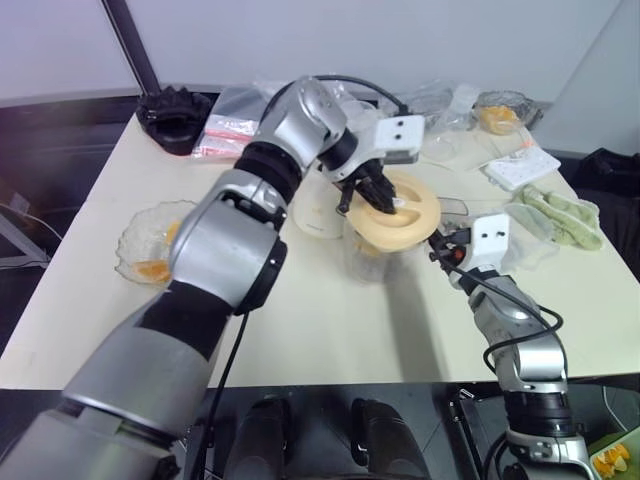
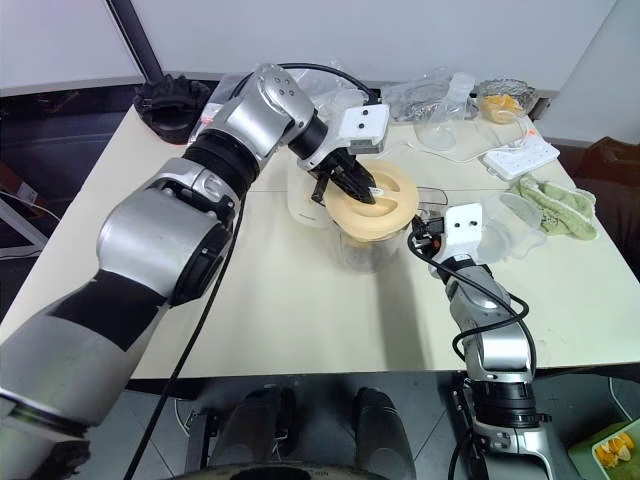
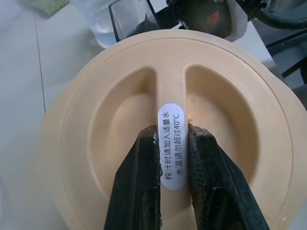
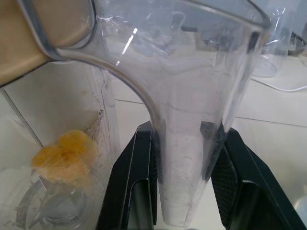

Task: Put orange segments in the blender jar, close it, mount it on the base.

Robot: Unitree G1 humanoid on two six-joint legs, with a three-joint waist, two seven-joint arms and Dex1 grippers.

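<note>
The blender jar (image 2: 365, 252) stands mid-table, clear, with orange segments (image 4: 64, 154) lying by the blades at its bottom. A pale orange round lid (image 1: 415, 215) sits on the jar's mouth. My left gripper (image 3: 171, 132) reaches down from above and is shut on the lid's central rib. Level at the jar's right side, my right gripper (image 4: 189, 132) is shut on the jar's clear side handle (image 4: 187, 86). The cream-white base (image 2: 303, 205) stands just behind and left of the jar.
A glass bowl (image 1: 150, 245) with more orange segments is at the table's left edge. A black ridged round object (image 1: 175, 115) sits at the far left corner. Plastic bags, a second bowl (image 1: 497, 112), a white power strip (image 1: 522, 167) and a green cloth (image 1: 560, 215) crowd the far right.
</note>
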